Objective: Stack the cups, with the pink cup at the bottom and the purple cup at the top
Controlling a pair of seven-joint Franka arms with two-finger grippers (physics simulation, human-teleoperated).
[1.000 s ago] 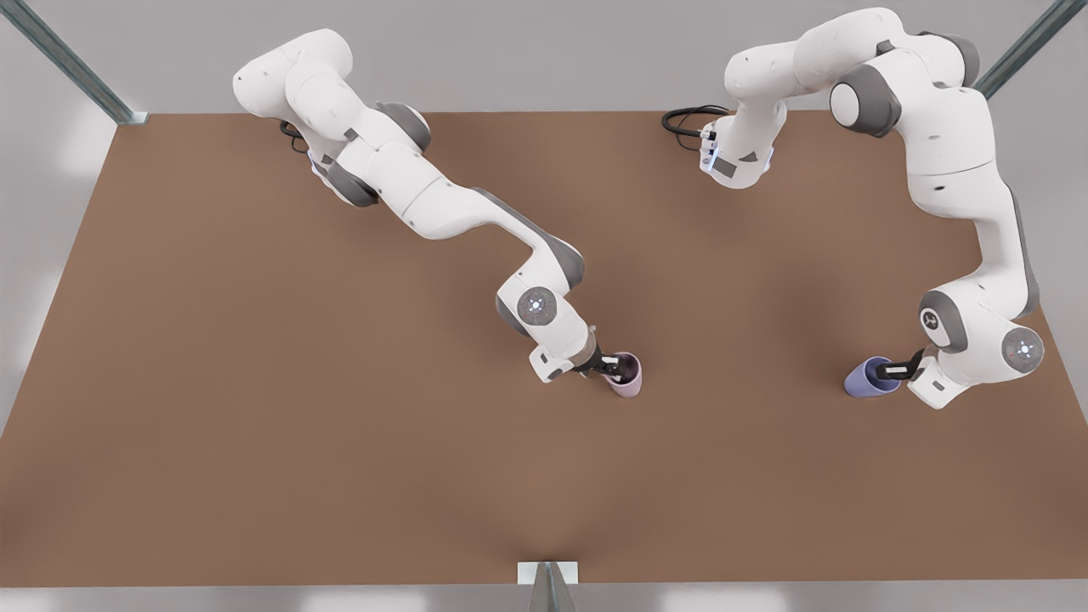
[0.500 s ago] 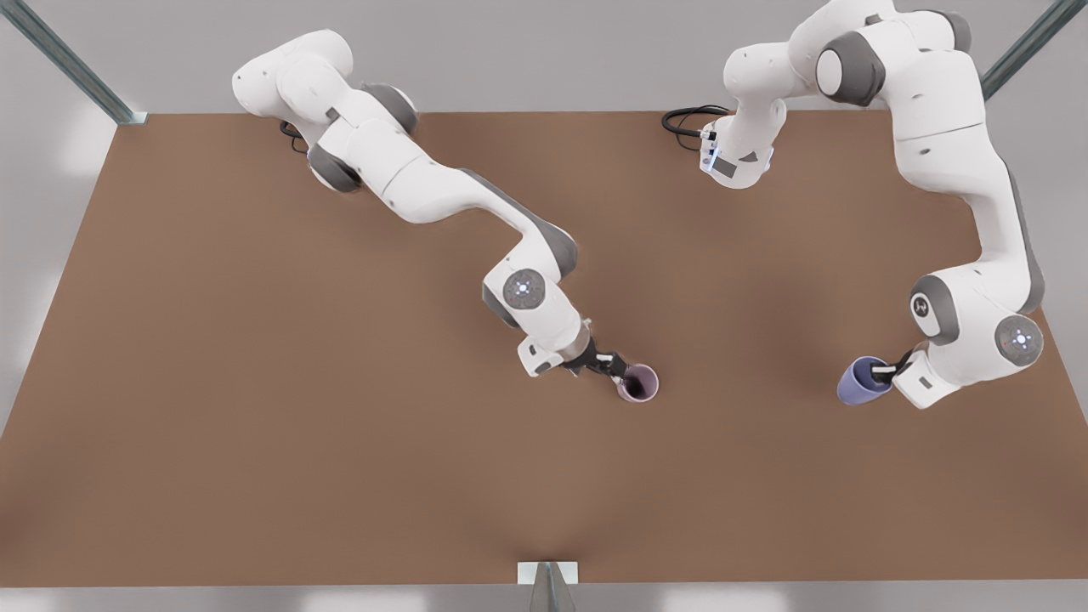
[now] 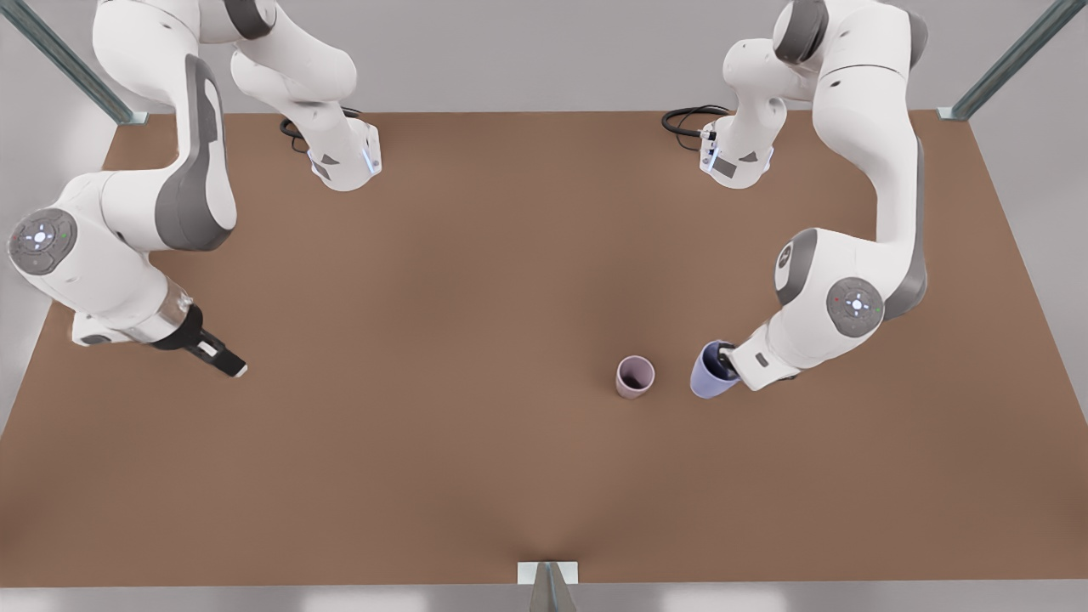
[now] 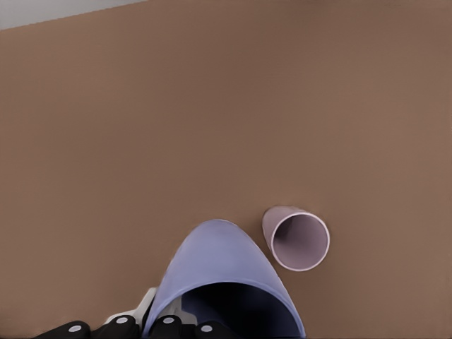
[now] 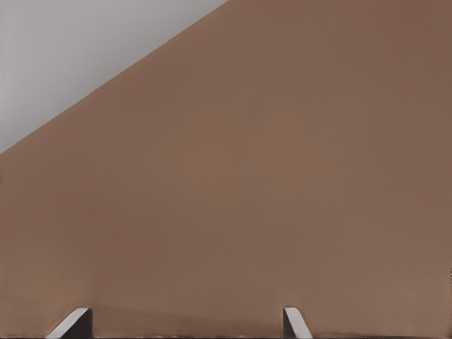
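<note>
Plain grey room, metal posts at the corners, and one big brown bench point(image 3: 476, 476) with basically just the two cups on it. The pink cup point(image 3: 635, 376) stands upright, mouth up, toward the near edge and a bit right of the middle in the front view. My left gripper point(image 3: 721, 361) is clenched on the rim of the purple cup point(image 3: 711, 375), one finger inside, one outside, holding it tipped just beside the pink cup on the front view's right, the two not touching. From my left wrist, the purple cup point(image 4: 222, 286) looms close with the pink cup point(image 4: 296, 239) beyond it. My right gripper point(image 3: 219, 361) hangs near the bench's left edge, arm folded back, waiting, fingertips point(image 5: 74, 323) spread apart over bare bench.
</note>
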